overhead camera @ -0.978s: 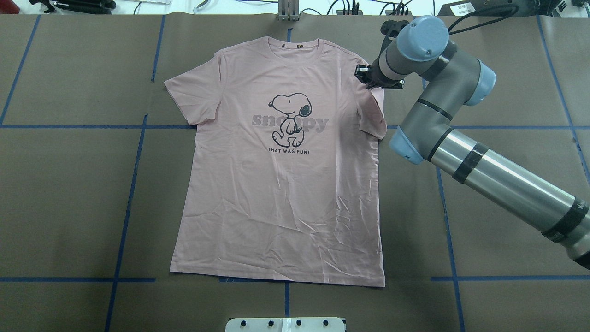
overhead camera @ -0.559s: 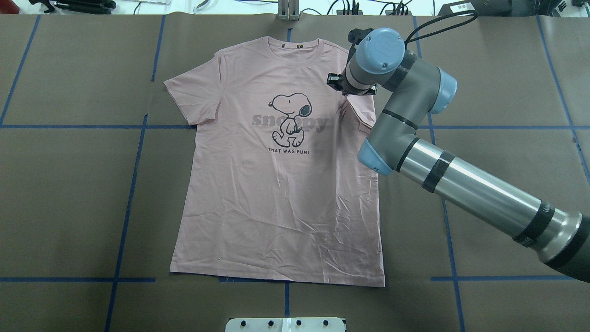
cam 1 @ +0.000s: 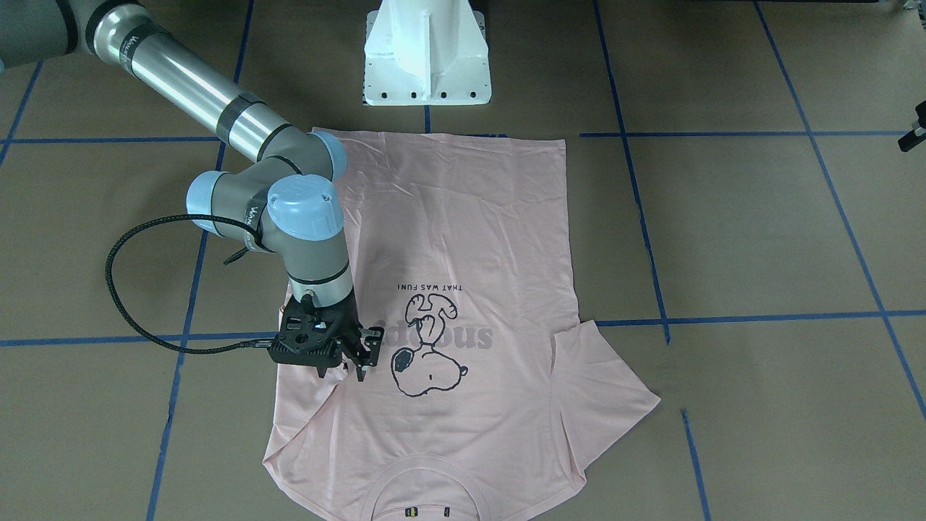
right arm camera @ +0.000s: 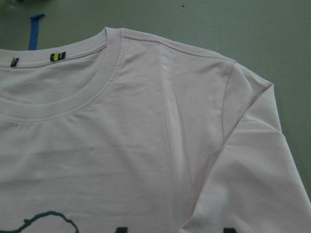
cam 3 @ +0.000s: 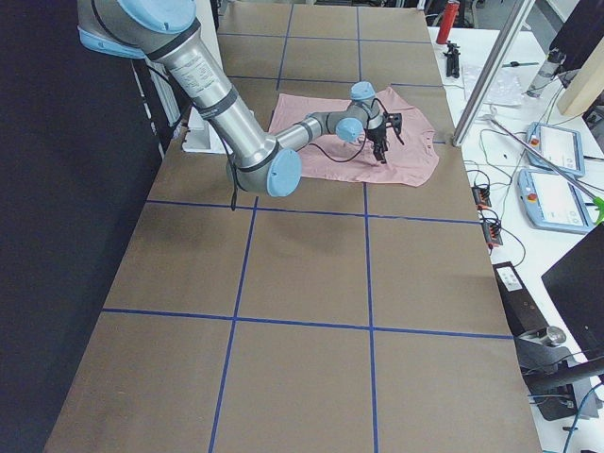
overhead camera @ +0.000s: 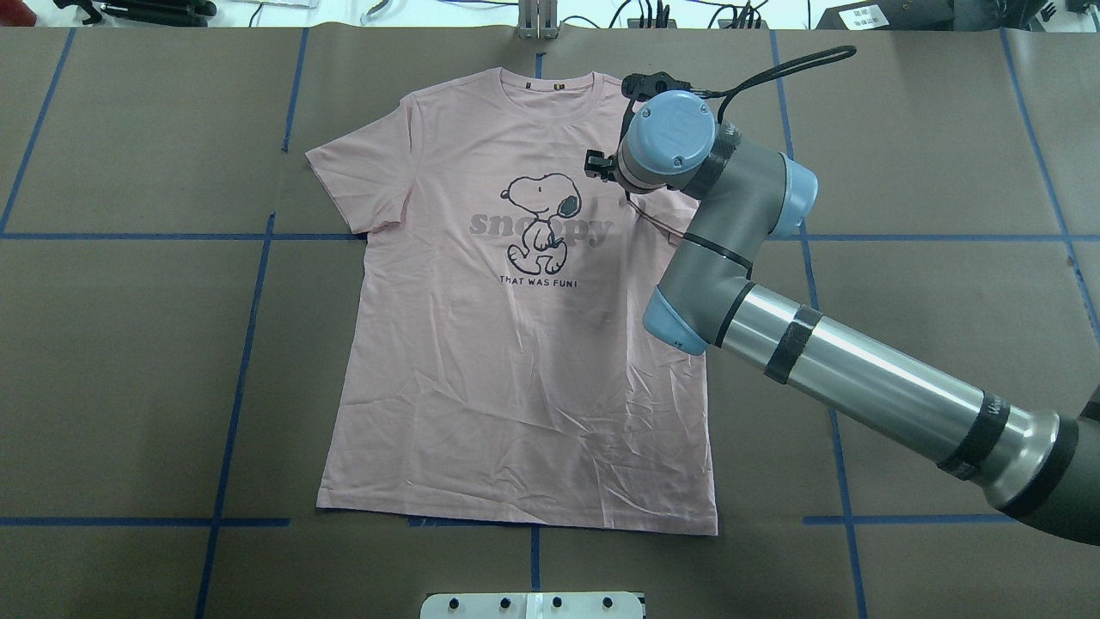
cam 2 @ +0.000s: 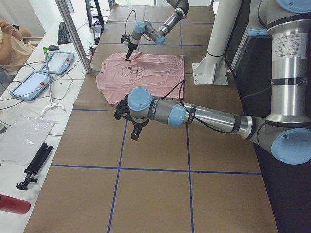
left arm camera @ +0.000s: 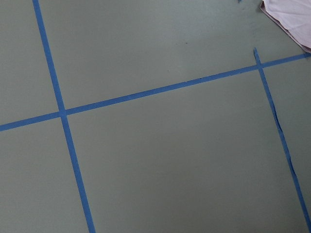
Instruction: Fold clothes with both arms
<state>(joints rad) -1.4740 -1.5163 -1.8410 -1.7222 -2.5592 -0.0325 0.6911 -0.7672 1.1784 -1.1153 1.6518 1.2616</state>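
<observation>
4 exterior, 2 wrist cameras; all share T-shirt [overhead camera: 516,387]

Overhead view: grey metal right arm [overhead camera: 730,198] covers sleeve on robot's right of pale pink Snoopy T-shirt [overhead camera: 516,387]. Front-facing view: collar cut by bottom edge. Left wrist view: only shirt corner shows, at top right edge. Black right gripper [cam 1: 364,362]: jaws apart, no grip on fabric. Indistinct in side view: black left gripper [cam 2: 135,135].

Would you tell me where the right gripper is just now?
In the front-facing view, the right gripper sits over the pink T-shirt, just view-left of the Snoopy print.
</observation>
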